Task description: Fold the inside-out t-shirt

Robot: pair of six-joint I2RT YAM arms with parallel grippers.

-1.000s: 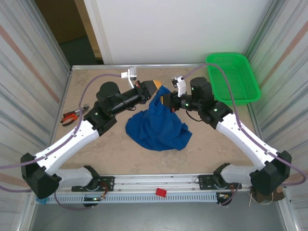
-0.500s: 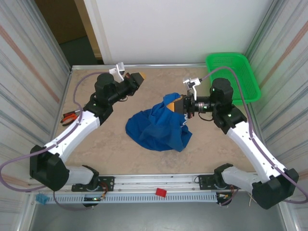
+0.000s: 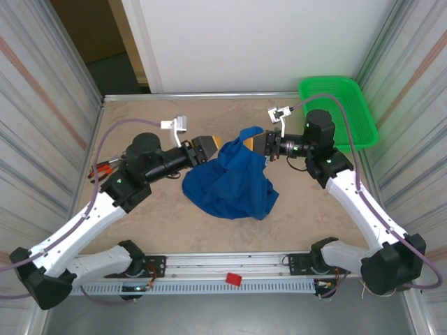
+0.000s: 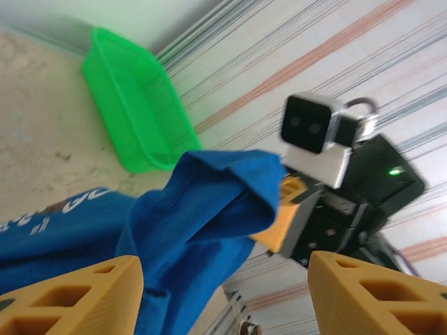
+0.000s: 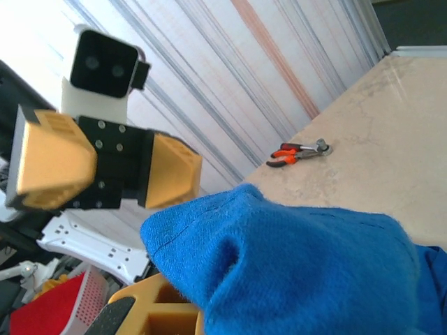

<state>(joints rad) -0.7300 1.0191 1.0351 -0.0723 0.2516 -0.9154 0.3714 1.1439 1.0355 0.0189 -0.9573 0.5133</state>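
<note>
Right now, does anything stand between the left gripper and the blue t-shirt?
Nothing visible does. The open left gripper faces the raised fold of the t-shirt, which the right gripper holds pinched. The pliers and the green basket lie well off to the sides.

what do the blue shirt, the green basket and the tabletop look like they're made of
t-shirt: soft matte knit cloth, going by its limp folds and fine weave. green basket: probably moulded plastic, slightly glossy, with mesh walls. tabletop: smooth, beige, mottled like stone, though it may be laminate.
</note>
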